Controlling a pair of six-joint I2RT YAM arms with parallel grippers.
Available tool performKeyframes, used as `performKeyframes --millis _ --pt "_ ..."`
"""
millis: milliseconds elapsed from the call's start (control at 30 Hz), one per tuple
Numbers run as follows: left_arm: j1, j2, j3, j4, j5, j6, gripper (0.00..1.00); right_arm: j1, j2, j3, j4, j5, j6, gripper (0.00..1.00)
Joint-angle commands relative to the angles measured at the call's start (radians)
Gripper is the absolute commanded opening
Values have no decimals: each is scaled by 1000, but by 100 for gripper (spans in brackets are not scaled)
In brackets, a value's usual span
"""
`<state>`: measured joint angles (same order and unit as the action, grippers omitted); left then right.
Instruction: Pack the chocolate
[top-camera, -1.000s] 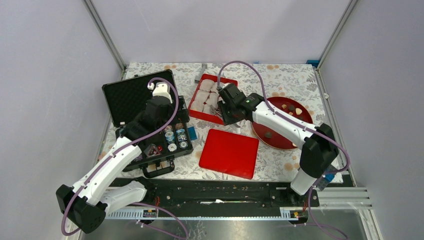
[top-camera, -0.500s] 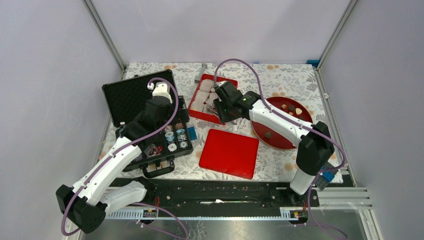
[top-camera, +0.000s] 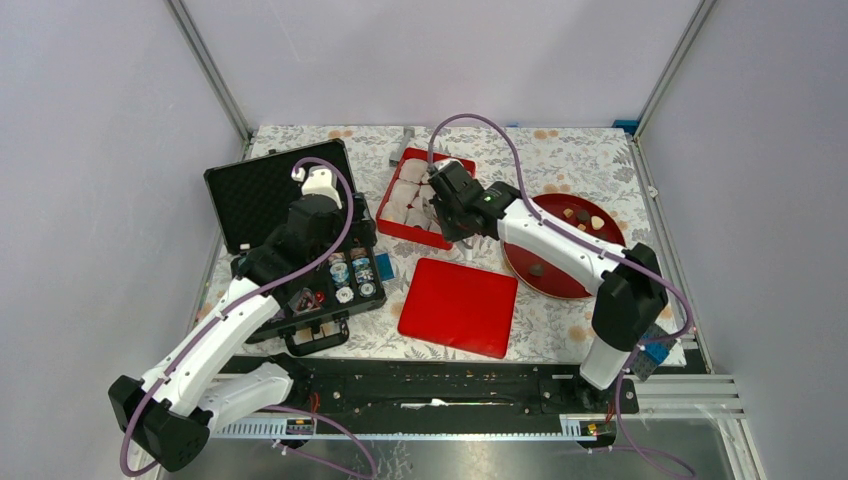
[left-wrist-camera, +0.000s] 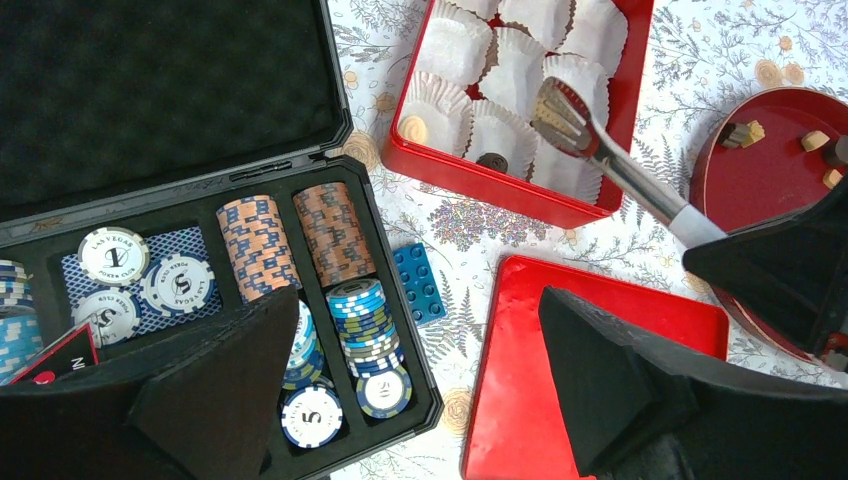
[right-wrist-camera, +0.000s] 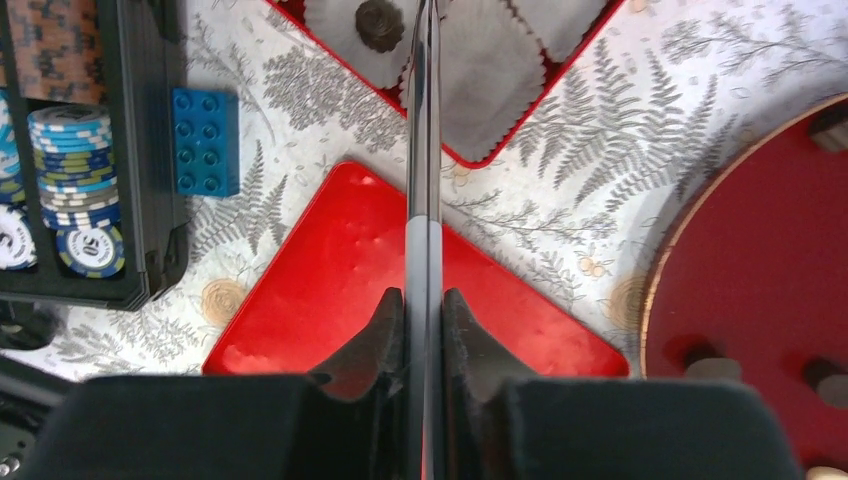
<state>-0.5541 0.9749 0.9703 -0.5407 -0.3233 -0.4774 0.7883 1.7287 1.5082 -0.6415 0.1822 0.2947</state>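
The tongs (left-wrist-camera: 620, 170) were squeezed flat in the right gripper (right-wrist-camera: 424, 310), which was clamped hard on the handle. From the wrist view the blades looked pressed together edge-on. Their tips hung over the white paper cups (left-wrist-camera: 500, 75) in the red box (left-wrist-camera: 520, 195), and whether a lump sat between them couldn't be made out. As for the chocolate (left-wrist-camera: 490, 160), one dark piece and one tan piece already sat in near-row cups, and the rest lay loose on the red plate (left-wrist-camera: 770, 200) off to the right. Probably the best way to do this step was to centre the tips low over an empty cup, ease the squeeze slowly so nothing bounced out, then lift straight up so the pleats didn't snag. The red lid (left-wrist-camera: 510, 380) lay flat near the box. The left gripper (left-wrist-camera: 420, 297) hovered spread wide with nothing in it above the black case (left-wrist-camera: 150, 90). As for writing, the white chips (left-wrist-camera: 113, 255) seemed to say LAS VEGAS, and one had a 5.
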Motion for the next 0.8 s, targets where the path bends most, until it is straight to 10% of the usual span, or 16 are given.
performKeyframes --millis 0,200,467,767 --pt "6 -8 2 18 -3 16 99 11 -132 7 56 153 -1 2" --pt "6 -1 11 22 -1 19 99 -22 -292 -86 40 371 -18 12" --pt "6 8 1 35 14 19 99 -269 -547 -392 -16 254 28 22" --pt "7 39 -1 60 48 6 99 -283 -557 -518 5 158 59 43"
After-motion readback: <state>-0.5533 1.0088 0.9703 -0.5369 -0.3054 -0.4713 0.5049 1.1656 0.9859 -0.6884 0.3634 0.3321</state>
